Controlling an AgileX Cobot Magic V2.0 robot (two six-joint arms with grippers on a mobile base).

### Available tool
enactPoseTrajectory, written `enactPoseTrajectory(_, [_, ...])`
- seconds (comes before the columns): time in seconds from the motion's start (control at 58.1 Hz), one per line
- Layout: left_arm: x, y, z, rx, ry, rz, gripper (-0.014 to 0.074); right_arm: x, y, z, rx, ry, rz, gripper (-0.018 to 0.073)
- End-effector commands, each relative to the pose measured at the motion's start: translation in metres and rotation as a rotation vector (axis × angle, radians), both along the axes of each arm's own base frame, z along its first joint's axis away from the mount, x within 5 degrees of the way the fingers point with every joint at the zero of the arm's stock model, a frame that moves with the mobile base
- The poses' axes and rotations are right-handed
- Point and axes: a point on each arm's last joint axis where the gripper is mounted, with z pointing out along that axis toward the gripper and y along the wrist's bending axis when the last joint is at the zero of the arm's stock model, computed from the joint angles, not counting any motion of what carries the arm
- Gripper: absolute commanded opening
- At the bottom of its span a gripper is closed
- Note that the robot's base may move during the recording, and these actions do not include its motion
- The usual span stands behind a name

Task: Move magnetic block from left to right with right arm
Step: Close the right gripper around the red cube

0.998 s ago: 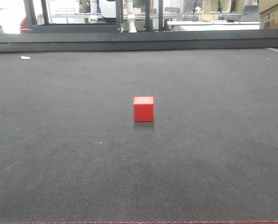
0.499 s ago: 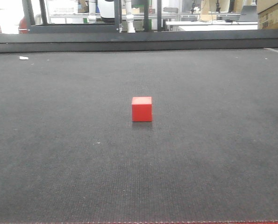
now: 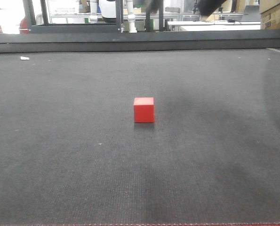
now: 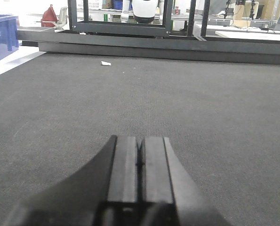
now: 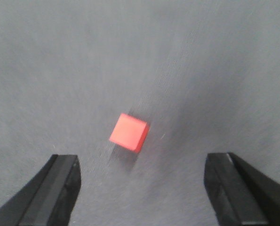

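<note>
Newly present against the earlier front view: a dark blurred shape (image 3: 209, 5) at the far top edge, right of centre, plus a broad shadow over the right half of the grey mat (image 3: 60, 150); judged to be the right arm swinging in overhead. No real shift of the magnetic block (image 3: 144, 110), resting flat on the mat near the centre, untouched. In the blurred right wrist view: right gripper (image 5: 142, 162) with fingers spread wide, grasping nothing, hanging above the block, framed between the two jaws and slightly left of their midline. Left gripper (image 4: 140, 141) held level well above bare mat, fingers pressed together on nothing. Approach stage, by judgement; descent, closing around the block and carrying rightward not yet begun.
</note>
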Motion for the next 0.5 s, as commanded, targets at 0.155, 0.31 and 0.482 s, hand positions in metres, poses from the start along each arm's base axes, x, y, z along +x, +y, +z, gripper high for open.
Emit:
enactPoseTrajectory(0.155, [-0.001,0.0,0.005,-0.015,-0.083,0.0,-0.0126,0.042,0.052,-0.011,-0.143,0.152,-0.093,0.0633])
enactPoseTrajectory(0.31, [-0.001,0.0,0.005,-0.015,-0.083,0.0,-0.0126,0.057,0.071,-0.03,-0.158,0.209,-0.127,0.0633])
enactPoseTrajectory(0.482, [-0.001,0.0,0.005,-0.015,-0.083,0.0,-0.0126,0.059,0.073,-0.047,-0.159,0.254,-0.188,0.0633])
